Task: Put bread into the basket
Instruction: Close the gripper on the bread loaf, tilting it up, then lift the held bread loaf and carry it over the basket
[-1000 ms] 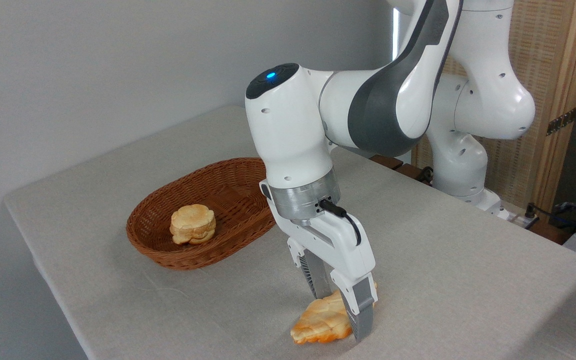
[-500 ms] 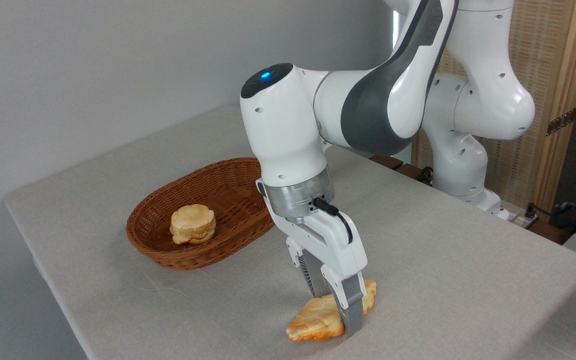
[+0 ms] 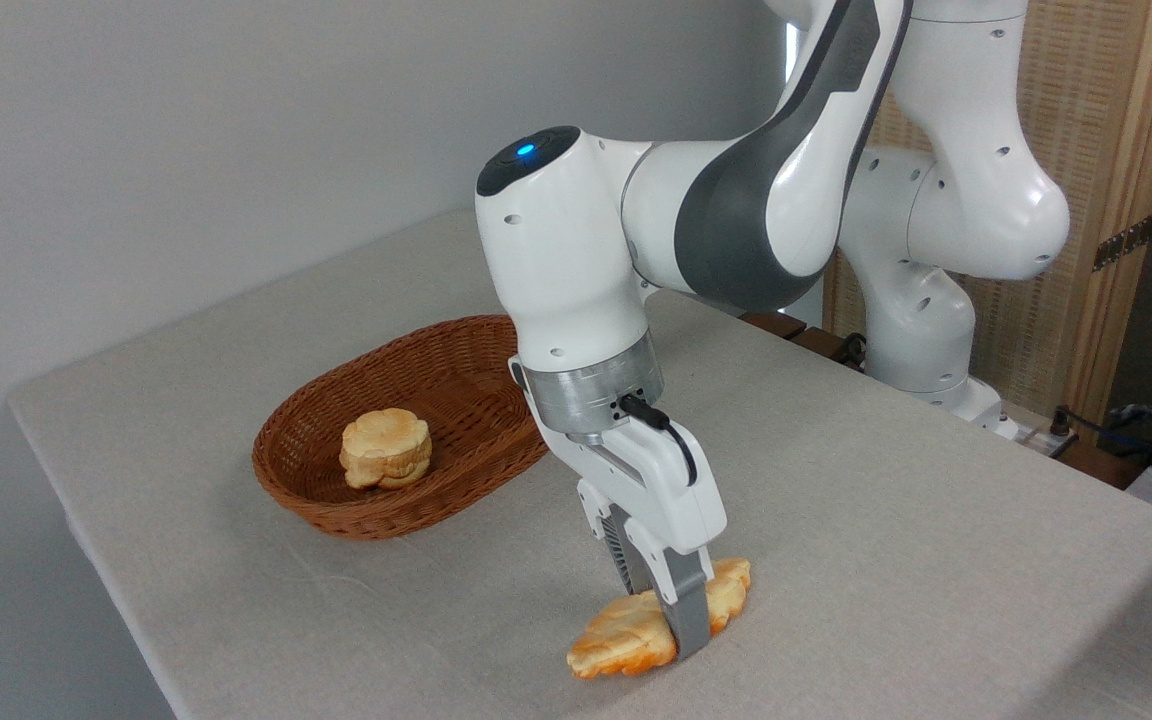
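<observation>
Where the bench (image 3: 886, 560) comes closest to the camera, the bread (image 3: 626, 635) lies flat on the grey cloth, its toasted end pointing front-left. The gripper (image 3: 671, 620) reaches down over the loaf's middle, its fingers (image 3: 688, 615) closing in on either side of it, not yet gripping the bread. Farther back and to the left, well apart from the loaf, the basket (image 3: 356, 510) sits with a small round bun (image 3: 386, 447) inside it.
</observation>
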{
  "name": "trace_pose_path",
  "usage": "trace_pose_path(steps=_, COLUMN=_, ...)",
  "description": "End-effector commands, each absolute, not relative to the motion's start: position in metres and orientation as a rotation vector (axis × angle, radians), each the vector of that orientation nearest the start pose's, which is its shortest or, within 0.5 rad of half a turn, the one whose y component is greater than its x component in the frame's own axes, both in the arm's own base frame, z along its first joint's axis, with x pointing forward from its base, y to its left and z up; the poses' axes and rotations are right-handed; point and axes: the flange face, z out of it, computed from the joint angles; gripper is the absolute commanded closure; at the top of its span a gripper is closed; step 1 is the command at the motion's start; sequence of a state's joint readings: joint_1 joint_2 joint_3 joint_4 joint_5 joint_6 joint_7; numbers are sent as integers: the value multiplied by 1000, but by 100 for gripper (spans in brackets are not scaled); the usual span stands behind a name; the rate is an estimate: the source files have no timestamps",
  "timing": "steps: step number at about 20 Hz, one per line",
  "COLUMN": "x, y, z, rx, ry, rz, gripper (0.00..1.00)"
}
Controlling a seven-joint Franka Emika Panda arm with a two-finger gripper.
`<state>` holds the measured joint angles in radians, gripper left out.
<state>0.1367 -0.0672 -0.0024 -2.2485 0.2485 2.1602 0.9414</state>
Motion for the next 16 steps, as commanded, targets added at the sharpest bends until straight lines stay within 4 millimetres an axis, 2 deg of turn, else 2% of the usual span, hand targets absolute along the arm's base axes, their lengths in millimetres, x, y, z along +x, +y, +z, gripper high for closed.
trace_pose_path(steps=1, x=499, y=80, z=387, rx=-2622, ry=1370, rz=202, gripper=87)
trace_pose_path(steps=5, x=498, y=79, z=396, rx=-2638, ry=1354, rz=196, gripper=87)
trace_pose_path(steps=9, x=508, y=76, z=460, rx=-2758, ry=1285, rz=154, gripper=87)
trace_pose_path(steps=12, x=515, y=60, z=505, rx=-2843, ry=1282, rz=129, gripper=87)
trace_pose_path(steps=13, x=515, y=54, z=514, rx=-2880, ry=1282, rz=111, gripper=87)
trace_pose_path(steps=16, x=511, y=4, z=535, rx=-2996, ry=1303, rz=9, gripper=87)
